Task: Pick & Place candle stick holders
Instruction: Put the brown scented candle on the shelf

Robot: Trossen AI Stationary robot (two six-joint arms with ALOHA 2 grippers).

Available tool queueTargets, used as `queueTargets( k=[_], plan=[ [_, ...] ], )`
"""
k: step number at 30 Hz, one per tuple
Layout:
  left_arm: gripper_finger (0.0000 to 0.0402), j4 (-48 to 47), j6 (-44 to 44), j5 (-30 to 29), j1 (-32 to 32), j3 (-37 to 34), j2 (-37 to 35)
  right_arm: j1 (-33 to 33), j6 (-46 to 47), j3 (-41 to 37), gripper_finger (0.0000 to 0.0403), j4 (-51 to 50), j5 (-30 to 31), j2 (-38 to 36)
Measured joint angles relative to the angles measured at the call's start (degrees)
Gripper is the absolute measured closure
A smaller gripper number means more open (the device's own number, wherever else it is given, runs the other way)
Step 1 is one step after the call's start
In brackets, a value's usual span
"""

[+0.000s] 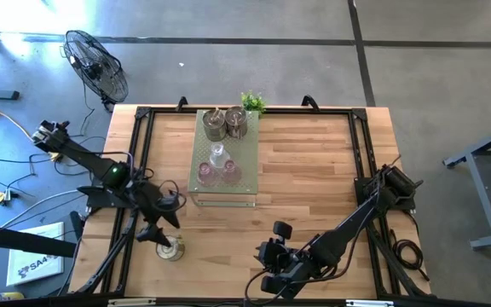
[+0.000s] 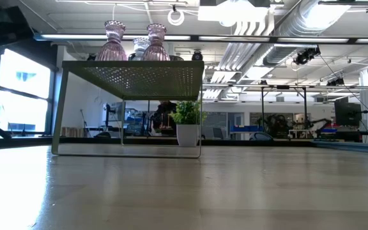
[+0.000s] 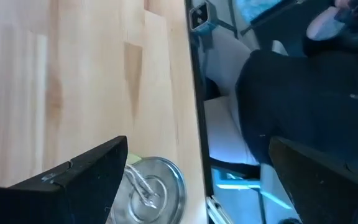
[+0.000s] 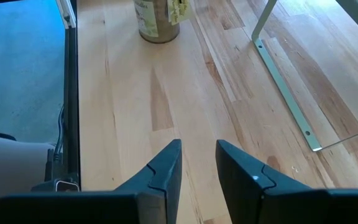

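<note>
The light wooden desk [image 1: 314, 188] with its black metal frame carries a pale green perforated rectangular board [image 1: 244, 189] on thin legs, standing near the middle of the far edge. On this board stand five candle stick holders: two dull silver-brass metal cups [image 1: 214, 124] at its far end, a clear glass one [image 1: 218, 157] in the middle, and two pink-tinted glass ones [image 1: 206, 176] at its near end. A small green plant [image 1: 252, 102] in a white pot sits at the board's far right corner.

The sixth holder, a dull metal cup [image 1: 170, 250], stands on the desk near the near left corner, directly under the left pincer [image 1: 165, 237], whose fingers are spread wide above it without gripping.

The right pincer [image 1: 273, 266] hovers by the near edge, fingers nearly together, grasping nothing.
</note>
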Motion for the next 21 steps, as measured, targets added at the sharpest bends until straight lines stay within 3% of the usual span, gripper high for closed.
queueTargets(
  k=[5, 9, 12, 18, 21],
  plan=[
    [0.0018, -5.4, 1.0, -10.5, -6.0, 3.2, 1.1, 0.0, 0.1, 0.0, 0.0309, 0.0, 0.5, 0.0],
    [0.0018, -15.6, 1.5, -23.4, -12.7, 11.2, 5.6, 0.0, 0.2, 0.0, 0.0309, 0.0, 0.4, 0.0],
    [0.0018, -23.3, 1.5, -29.7, -18.4, 19.0, 10.4, 0.0, 0.2, 0.0, 0.0309, 0.0, 0.6, 0.0],
    [0.0018, -45.4, -3.6, -36.1, -25.8, 30.2, 23.5, 0.0, 0.3, 0.0, 0.0309, 0.0, 0.8, 0.0],
    [0.0018, -50.6, -4.6, -36.2, -27.8, 31.8, 29.9, 0.0, 0.4, 0.0, 0.0309, 0.0, 0.8, 0.0]
  ],
)
